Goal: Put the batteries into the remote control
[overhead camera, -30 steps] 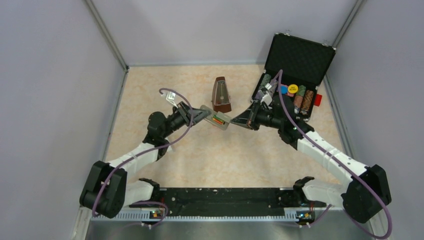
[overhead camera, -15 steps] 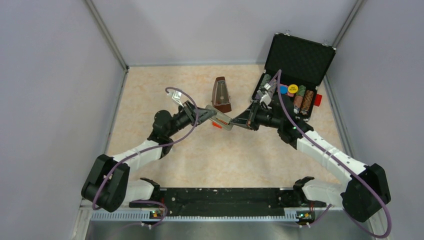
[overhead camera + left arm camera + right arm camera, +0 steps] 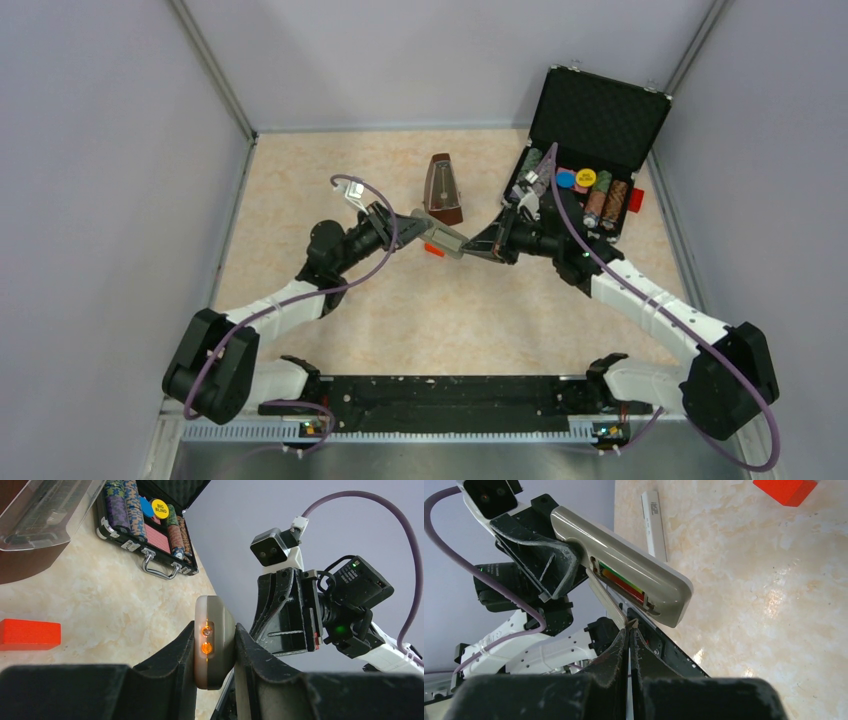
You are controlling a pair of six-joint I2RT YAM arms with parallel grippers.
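Beige marbled tabletop (image 3: 450,320) under you, remote control (image 3: 440,240) held above it between both arms.
Your left gripper (image 3: 214,635) clamps the smooth, stiff grey slab by one end; your right gripper (image 3: 628,630), fingers pressed together, pinches its thin cover (image 3: 606,602) beside the red and green batteries (image 3: 623,582) in the recess. It looks light and slippery: hold it by the flat faces. Beyond: red block (image 3: 433,250), metronome (image 3: 441,188), poker-chip case (image 3: 600,115).

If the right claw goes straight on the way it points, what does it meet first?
The remote control, held by the left claw. The cover pinched in the right claw looks close to it; depth is unclear.
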